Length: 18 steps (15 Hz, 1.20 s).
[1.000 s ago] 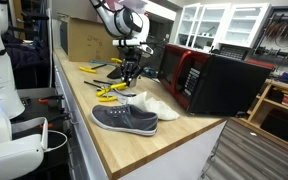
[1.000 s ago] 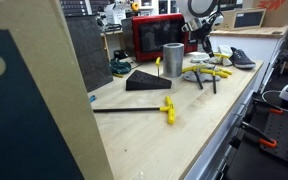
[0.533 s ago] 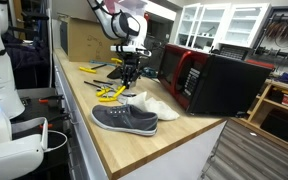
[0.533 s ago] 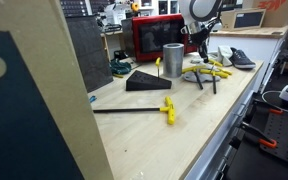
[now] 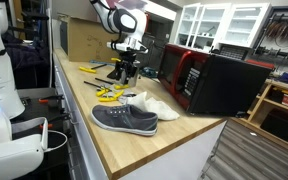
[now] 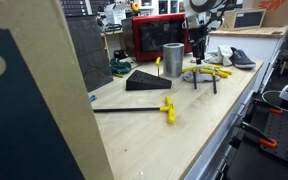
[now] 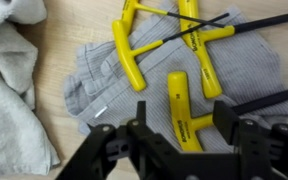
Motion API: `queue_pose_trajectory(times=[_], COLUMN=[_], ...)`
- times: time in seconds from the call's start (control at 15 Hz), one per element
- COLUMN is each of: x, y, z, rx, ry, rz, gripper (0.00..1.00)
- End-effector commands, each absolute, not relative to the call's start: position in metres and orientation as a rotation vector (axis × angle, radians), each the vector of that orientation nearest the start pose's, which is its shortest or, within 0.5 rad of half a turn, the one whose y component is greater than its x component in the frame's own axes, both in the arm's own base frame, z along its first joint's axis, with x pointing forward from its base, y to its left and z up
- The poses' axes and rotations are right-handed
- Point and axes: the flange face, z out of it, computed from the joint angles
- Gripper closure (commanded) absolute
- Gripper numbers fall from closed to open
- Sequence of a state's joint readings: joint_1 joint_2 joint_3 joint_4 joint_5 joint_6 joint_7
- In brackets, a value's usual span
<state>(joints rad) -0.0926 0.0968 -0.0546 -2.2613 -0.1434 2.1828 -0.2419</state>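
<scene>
The fingers (image 7: 228, 120) stood spread, holding nothing, directly above the near yellow T-handle wrench (image 7: 187, 100), which lay on a grey cloth (image 7: 94, 85) on the bench (image 7: 59, 35), right of a white towel (image 7: 9, 80). The wrench was judged rigid and light. Its moulded handle likely offered firm purchase, its thin steel shank little, so the handle's middle was the recommended hold.

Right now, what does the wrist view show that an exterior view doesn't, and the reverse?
Only the wrist view: the jaws standing open above one yellow T-handle. Only an exterior view: the grey shoe and the red-doored microwave. Both: the tools, the pale towel and the wooden benchtop.
</scene>
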Motion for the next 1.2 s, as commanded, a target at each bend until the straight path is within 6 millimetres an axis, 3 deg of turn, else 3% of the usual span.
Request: queue_pose_trajectory(times=[0.0, 0.2, 0.4, 0.6, 0.73, 1.13], x=[0.471, 0.446, 0.426, 0.420, 0.424, 0.431], y=[-0.092, -0.117, -0.150, -0.174, -0.178, -0.168], z=[0.356, 0.384, 0.392, 0.381, 0.367, 0.335], rx=[-3.100, -3.076, -3.069, -3.033, -3.011, -2.932], ry=[-0.114, 0.008, 0.199, 0.453, 0.601, 0.953], rz=[0.251, 0.283, 0.283, 0.157, 0.067, -0.031], gripper=[0.01, 0.00, 0.00, 0.00, 0.00, 0.00])
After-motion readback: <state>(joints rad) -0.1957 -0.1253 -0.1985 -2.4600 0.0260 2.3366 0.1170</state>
